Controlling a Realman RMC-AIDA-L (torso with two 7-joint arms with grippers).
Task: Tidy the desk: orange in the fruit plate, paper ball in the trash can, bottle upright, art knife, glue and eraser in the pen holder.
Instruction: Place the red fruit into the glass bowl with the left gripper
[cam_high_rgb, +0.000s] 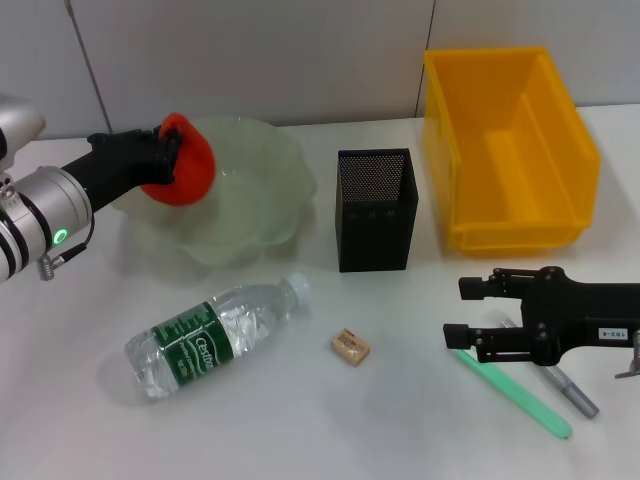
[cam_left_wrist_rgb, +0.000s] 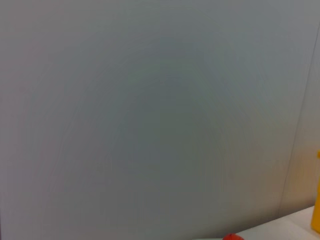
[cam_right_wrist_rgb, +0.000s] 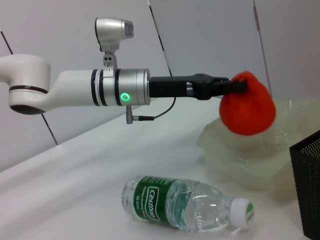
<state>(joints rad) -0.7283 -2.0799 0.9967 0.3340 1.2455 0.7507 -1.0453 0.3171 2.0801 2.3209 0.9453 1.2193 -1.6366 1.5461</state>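
The orange (cam_high_rgb: 183, 160) hung above the near-left rim of the fruit plate (cam_high_rgb: 262, 215), pinched at its top by the left gripper (cam_high_rgb: 170, 148). Placing the fruit was the step in hand; next, I judge, it needed lowering and release. The right gripper (cam_high_rgb: 462, 311) hovered, jaws parted and empty, over the desk (cam_high_rgb: 300, 420) near the eraser.

Wall (cam_left_wrist_rgb: 150, 115): I see plain pale grey panel filling nearly all of my left wrist feed.
Orange (cam_left_wrist_rgb: 232, 237): red-orange sliver at the lower edge.
Trash can (cam_left_wrist_rgb: 316, 215): yellow strip at the right edge.
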